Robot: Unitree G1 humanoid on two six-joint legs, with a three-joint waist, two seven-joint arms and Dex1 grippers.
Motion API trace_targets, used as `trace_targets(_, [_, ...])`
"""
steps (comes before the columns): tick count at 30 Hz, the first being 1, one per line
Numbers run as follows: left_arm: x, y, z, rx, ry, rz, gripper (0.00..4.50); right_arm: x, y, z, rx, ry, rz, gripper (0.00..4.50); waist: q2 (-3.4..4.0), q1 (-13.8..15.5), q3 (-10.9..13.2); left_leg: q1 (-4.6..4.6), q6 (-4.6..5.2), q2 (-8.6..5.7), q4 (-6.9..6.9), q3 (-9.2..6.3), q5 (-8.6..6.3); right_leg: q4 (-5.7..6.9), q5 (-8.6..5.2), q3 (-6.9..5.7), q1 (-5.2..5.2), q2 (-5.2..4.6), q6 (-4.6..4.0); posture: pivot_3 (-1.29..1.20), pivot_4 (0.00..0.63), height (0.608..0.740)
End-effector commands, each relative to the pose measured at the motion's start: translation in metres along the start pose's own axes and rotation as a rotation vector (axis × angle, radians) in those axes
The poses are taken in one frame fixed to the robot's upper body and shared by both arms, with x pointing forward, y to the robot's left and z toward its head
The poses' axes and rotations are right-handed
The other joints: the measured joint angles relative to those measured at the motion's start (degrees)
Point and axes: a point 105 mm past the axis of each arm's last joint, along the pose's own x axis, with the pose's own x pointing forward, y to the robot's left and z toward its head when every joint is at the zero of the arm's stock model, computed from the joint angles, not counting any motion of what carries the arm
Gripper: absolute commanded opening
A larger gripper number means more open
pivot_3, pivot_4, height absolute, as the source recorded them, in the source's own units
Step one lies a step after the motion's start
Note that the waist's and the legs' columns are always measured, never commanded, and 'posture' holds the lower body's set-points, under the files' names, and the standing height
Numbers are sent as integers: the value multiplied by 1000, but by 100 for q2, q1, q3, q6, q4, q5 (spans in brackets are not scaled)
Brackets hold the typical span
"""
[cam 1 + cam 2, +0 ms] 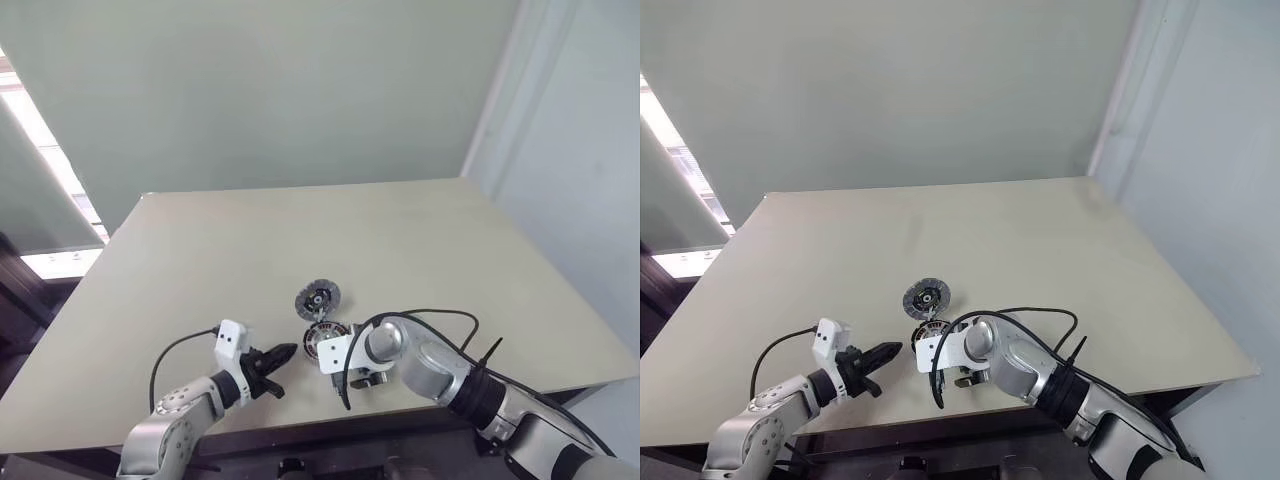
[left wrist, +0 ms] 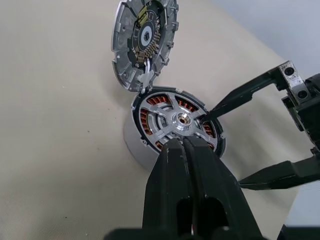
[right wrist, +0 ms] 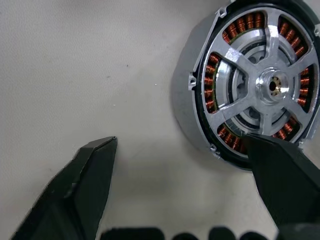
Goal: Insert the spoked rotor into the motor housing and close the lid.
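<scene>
The motor housing (image 2: pixel 131 146) sits on the table near its front edge, copper windings showing through the spoked rotor (image 2: pixel 177 119), which lies seated inside it. The lid (image 2: pixel 145 37) stands open and tilted up at the housing's far rim, its inner face toward me. My left gripper (image 2: pixel 178 143) is shut, its tips just short of the housing's near-left side and holding nothing. My right gripper (image 3: pixel 181 141) is open and points down at the housing's right side. One finger tip (image 3: pixel 260 145) rests over the rotor's rim and the other is over bare table.
The beige table (image 1: pixel 200 260) stretches wide behind and to both sides of the motor. Its front edge runs just below my arms. A black cable (image 1: pixel 430 315) loops off my right wrist above the table.
</scene>
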Motion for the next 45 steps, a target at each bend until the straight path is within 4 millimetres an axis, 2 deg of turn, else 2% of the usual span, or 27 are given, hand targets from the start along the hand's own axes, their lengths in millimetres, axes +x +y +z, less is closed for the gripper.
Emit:
trace_targets(1, [2, -3, 10, 37, -34, -22, 0, -3, -10, 7, -26, -13, -39, 3223, 0, -2, 0, 0, 0, 0, 0, 0, 0, 0, 0, -1, 0, 0, 0, 0, 0, 740])
trace_targets(7, [2, -1, 9, 37, -33, -23, 0, 0, -10, 7, -23, -11, -49, 1014, 0, -6, -2, 3, 0, 1, -2, 0, 0, 1, 0, -1, 0, 0, 0, 0, 0, 740])
trace_targets(9, [2, -1, 8, 37, -33, -24, 0, 1, -11, 7, -20, -11, -54, 443, -1, -14, -3, 8, 0, 3, -4, 0, 0, 1, 0, -1, 4, 1, 0, 0, 0, 740])
trace_targets(11, [2, -1, 8, 36, -32, -23, 0, 1, -12, 7, -18, -12, -59, 120, 3, -14, -2, 7, 0, 3, -4, -1, 0, 2, 0, -2, 2, 1, 0, 0, 0, 740])
trace_targets(21, [1, 2, 5, 39, -28, -20, 0, -1, -17, 16, 28, -73, -91, 92, 3, -18, -2, 7, -1, 5, 0, -1, 0, 4, 0, -4, 2, 2, 0, 0, 0, 740])
trace_targets(25, [1, 4, 3, 43, -24, -17, 0, -8, -21, 33, 131, -177, -106, 92, 3, -18, -2, 6, -1, 6, -1, -2, 1, 5, 0, -4, 0, 3, 0, 0, 0, 740])
trace_targets(33, [-5, 15, 5, 54, -26, 12, 0, -22, -14, 51, 328, -263, -48, 92, 5, -14, 0, -23, -1, 4, -6, -6, 0, 4, 1, -6, -27, 1, 2, 0, 0, 740])
trace_targets(38, [-10, 21, 8, 57, -36, 42, 0, -23, -20, 59, 443, -279, -114, 92, 5, -13, -1, -82, -2, 3, 15, -10, 1, 16, 11, -10, -75, 1, 13, 0, 0, 740])
trace_targets(43, [-12, 22, 9, 58, -39, 51, 0, -21, -23, 64, 537, -265, -208, 92, 6, 2, 0, -91, -3, 1, 13, -10, 2, 16, 12, -10, -85, -1, 14, 0, 0, 740])
trace_targets(45, [-12, 22, 9, 58, -41, 53, 0, -21, -18, 71, 617, -293, -184, 92, 5, 2, -1, -91, -3, -1, 13, -10, 1, 16, 12, -10, -85, -2, 14, 0, 0, 740])
